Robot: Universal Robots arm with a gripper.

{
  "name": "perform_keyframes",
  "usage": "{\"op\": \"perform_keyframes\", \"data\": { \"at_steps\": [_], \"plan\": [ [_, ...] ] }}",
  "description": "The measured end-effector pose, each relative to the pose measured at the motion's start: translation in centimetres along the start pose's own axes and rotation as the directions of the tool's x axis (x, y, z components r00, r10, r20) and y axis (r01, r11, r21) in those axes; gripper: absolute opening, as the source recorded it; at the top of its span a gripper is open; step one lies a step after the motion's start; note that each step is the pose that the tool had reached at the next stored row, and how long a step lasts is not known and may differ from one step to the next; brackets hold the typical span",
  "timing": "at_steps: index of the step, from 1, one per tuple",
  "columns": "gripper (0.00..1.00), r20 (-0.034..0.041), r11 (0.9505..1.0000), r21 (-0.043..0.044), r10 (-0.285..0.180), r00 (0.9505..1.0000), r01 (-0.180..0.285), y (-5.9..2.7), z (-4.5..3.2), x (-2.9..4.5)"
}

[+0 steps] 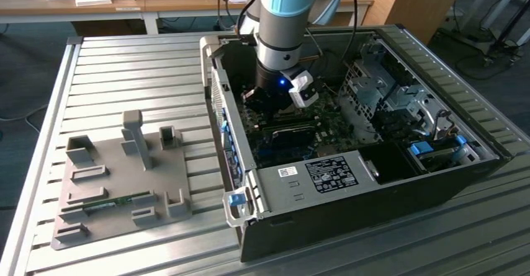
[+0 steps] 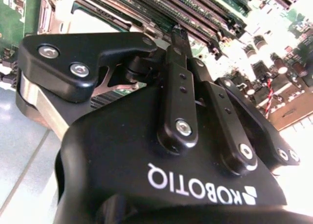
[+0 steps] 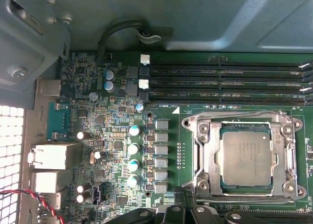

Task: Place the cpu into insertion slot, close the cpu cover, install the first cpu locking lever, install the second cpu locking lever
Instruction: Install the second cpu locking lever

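Observation:
The cpu (image 3: 246, 159), a pale silvery square, sits in its socket on the green motherboard. The cpu cover (image 3: 209, 155), a silvery metal frame, lies flat around it. Thin metal lever rods run along the frame's edges; I cannot tell whether they are latched. My gripper (image 3: 185, 197) is shut, with nothing in it, and hangs over the board just beside the socket's edge. In the second wrist view the black fingers (image 2: 177, 62) meet at the tips above the memory slots. In the exterior view my gripper (image 1: 269, 102) is down inside the open computer case (image 1: 463, 183).
Long black memory slots (image 3: 225, 79) run beside the socket, and capacitors (image 3: 133, 148) stand on its other side. A grey metal box with a white label (image 1: 331, 173) fills the case's near part. On the exterior view's left, a grey fixture plate (image 1: 124, 183) holds a green memory stick (image 1: 103, 204).

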State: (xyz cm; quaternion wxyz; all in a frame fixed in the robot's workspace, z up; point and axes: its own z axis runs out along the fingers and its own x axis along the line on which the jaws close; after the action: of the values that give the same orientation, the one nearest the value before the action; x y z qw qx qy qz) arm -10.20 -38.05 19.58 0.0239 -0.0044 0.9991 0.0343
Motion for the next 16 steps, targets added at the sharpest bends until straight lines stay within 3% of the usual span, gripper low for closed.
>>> {"op": "perform_keyframes", "data": {
  "at_steps": [6,11,16],
  "plan": [
    [0.11,0.0001,1.0000,0.0053,0.000,1.0000,0.000,0.01,0.02,0.00],
    [0.11,-0.0005,0.9995,0.0306,-0.002,1.0000,0.002,-0.01,-0.01,0.00],
    [0.11,-0.0003,0.9995,0.0310,-0.001,1.0000,0.001,0.00,0.00,0.00]
  ]
}}
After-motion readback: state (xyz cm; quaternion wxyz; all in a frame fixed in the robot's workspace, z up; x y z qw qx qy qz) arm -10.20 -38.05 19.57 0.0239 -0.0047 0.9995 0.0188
